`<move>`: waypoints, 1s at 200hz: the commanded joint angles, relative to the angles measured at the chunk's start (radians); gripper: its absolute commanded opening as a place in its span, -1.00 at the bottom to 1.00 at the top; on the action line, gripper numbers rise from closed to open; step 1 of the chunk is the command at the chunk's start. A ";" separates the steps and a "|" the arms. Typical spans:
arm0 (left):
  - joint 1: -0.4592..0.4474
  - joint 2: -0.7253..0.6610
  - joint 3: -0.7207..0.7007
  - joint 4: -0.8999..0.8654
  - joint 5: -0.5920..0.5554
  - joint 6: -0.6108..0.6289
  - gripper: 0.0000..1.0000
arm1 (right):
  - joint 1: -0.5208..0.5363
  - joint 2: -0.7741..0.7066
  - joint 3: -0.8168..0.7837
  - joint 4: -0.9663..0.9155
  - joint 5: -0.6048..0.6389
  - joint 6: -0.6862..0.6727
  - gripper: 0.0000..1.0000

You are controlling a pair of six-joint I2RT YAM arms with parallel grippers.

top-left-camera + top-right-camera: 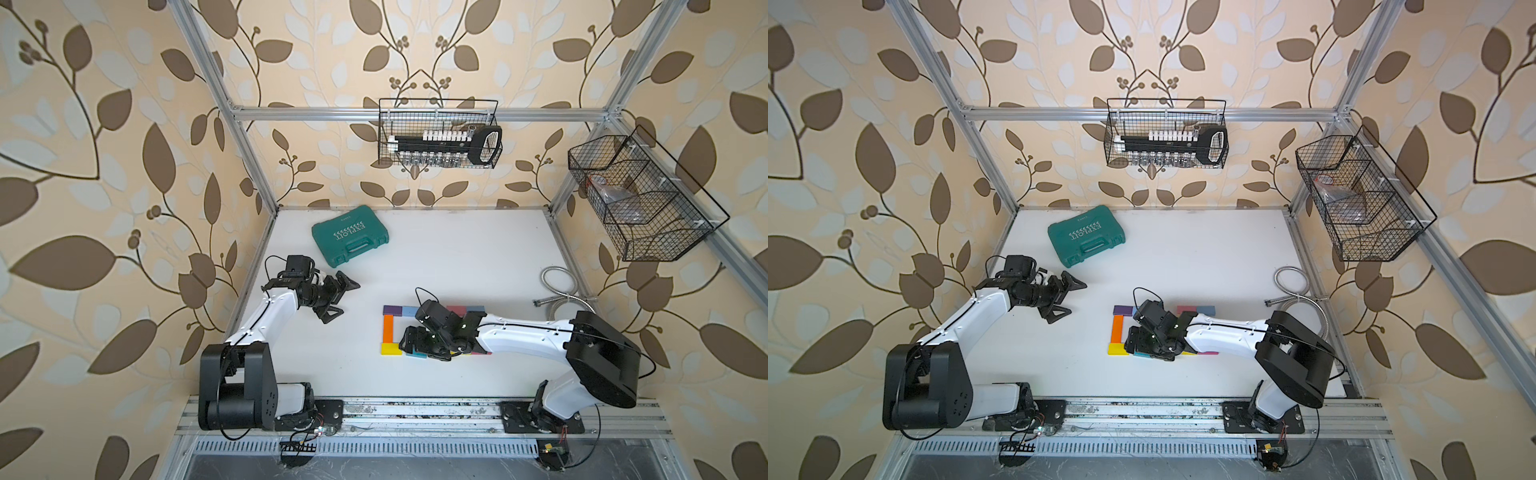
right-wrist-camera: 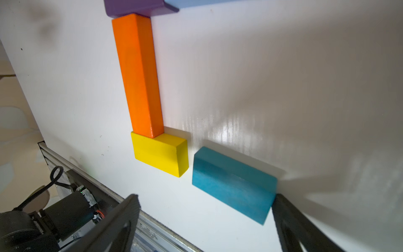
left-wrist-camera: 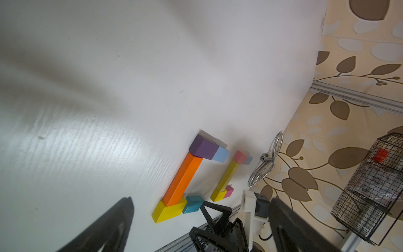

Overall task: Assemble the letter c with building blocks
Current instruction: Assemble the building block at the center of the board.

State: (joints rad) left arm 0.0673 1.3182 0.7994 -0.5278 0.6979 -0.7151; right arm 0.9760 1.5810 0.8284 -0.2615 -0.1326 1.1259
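The building blocks lie flat as an open frame. A purple block and a light blue block form the far row, and a long orange block runs down to a yellow block. A teal block lies askew just past the yellow one, a narrow gap between them. My right gripper hovers open over this corner, and one of its fingers touches the teal block's end. In the left wrist view a long yellow block, a pink block and a magenta block lie further right. My left gripper stands open and empty, well left of the blocks.
A green plastic case lies at the back left of the table. A coiled metal hose sits at the right edge. Two wire baskets hang on the frame. The aluminium rail runs along the front.
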 commanded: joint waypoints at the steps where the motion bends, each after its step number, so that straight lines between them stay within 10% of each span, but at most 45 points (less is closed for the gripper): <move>1: 0.012 -0.009 0.007 0.000 -0.011 -0.005 0.98 | -0.008 0.019 -0.011 0.011 -0.015 0.002 0.87; 200: 0.012 -0.014 -0.014 0.015 -0.005 -0.013 0.98 | -0.028 -0.026 -0.097 0.051 -0.047 0.029 0.87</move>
State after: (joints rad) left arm 0.0673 1.3182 0.7959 -0.5251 0.6983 -0.7216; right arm 0.9478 1.5658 0.7738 -0.1852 -0.1768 1.1332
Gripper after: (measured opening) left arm 0.989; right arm 0.934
